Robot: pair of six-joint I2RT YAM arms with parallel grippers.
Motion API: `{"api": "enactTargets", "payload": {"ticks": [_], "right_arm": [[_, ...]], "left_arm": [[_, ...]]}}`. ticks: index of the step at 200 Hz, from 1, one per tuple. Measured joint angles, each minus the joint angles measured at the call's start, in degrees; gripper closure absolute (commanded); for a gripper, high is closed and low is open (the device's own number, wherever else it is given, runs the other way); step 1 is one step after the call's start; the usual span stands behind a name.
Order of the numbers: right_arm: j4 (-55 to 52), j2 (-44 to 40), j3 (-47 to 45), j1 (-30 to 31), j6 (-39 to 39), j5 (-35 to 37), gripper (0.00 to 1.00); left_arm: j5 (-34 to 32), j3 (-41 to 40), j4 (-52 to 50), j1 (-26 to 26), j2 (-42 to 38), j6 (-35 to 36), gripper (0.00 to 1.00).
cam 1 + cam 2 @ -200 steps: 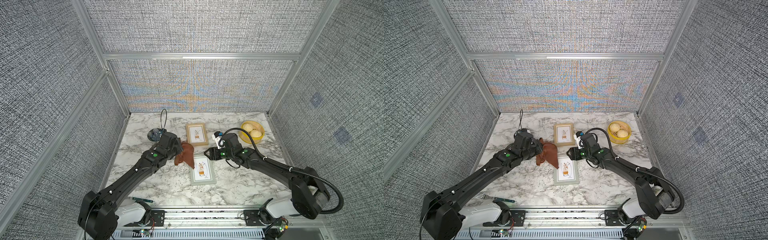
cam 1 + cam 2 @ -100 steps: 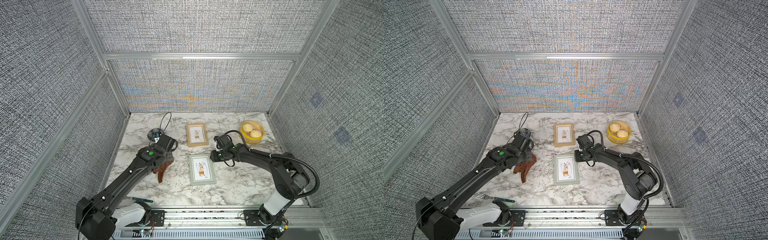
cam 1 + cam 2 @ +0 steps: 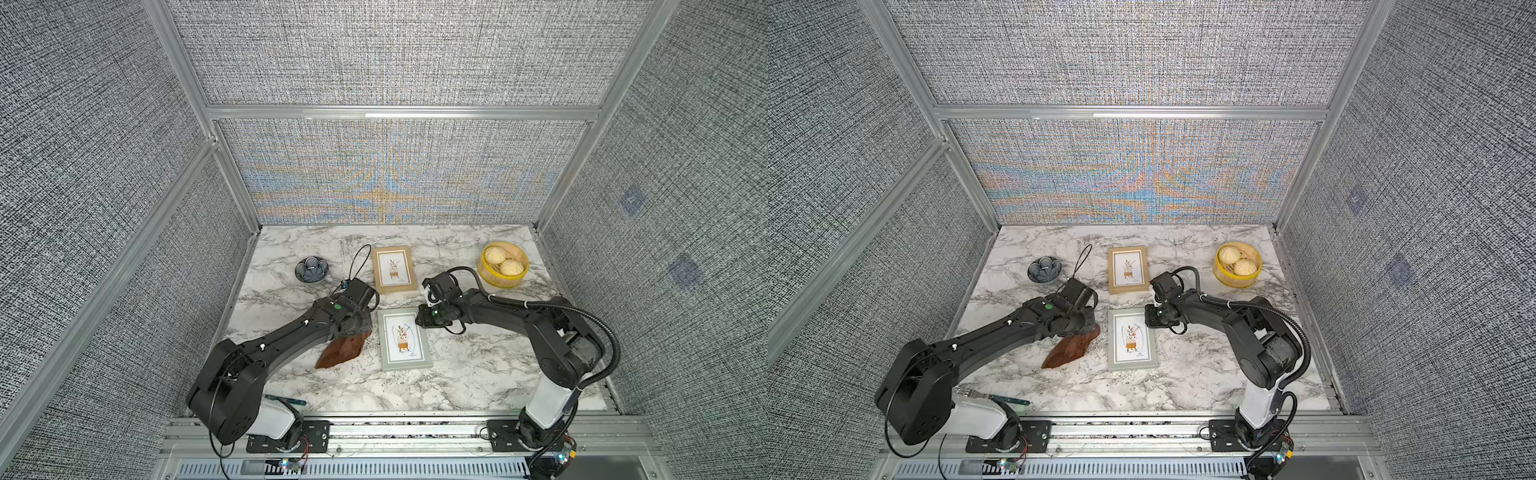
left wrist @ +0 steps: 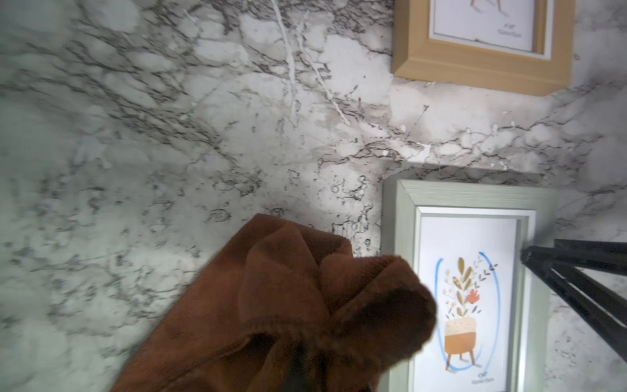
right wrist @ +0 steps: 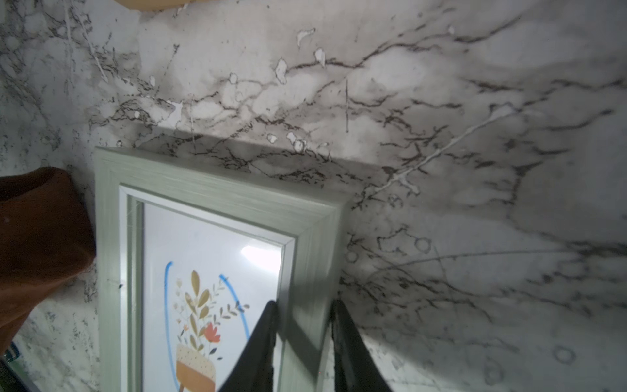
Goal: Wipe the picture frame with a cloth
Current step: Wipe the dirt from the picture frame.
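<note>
My left fingers [image 3: 353, 328] are clamping the soft reddish-brown fabric cloth [image 3: 340, 352] just beside the grey-green rectangular picture frame [image 3: 404, 340]; no wiping is showing yet. My right fingers [image 5: 264, 339] are straddling its rail, grip unconfirmed.

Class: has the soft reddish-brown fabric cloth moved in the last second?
Yes. The cloth shifted away from the tan wooden picture frame, toward the front edge of the marble table.
</note>
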Motion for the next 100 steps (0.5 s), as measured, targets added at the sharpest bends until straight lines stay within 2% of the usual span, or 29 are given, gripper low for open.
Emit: {"api": "enactTargets", "payload": {"ticks": [57, 100], "right_arm": [[2.16, 0.15, -0.28, -0.17, -0.04, -0.59, 0.81], [2.27, 0.20, -0.33, -0.17, 0.00, -0.33, 0.84]], "left_arm": [[6.60, 0.15, 9.94, -0.57, 4.66, -1.22, 1.00], [7.78, 2.78, 12.11, -0.90, 9.55, -1.25, 1.00]]}}
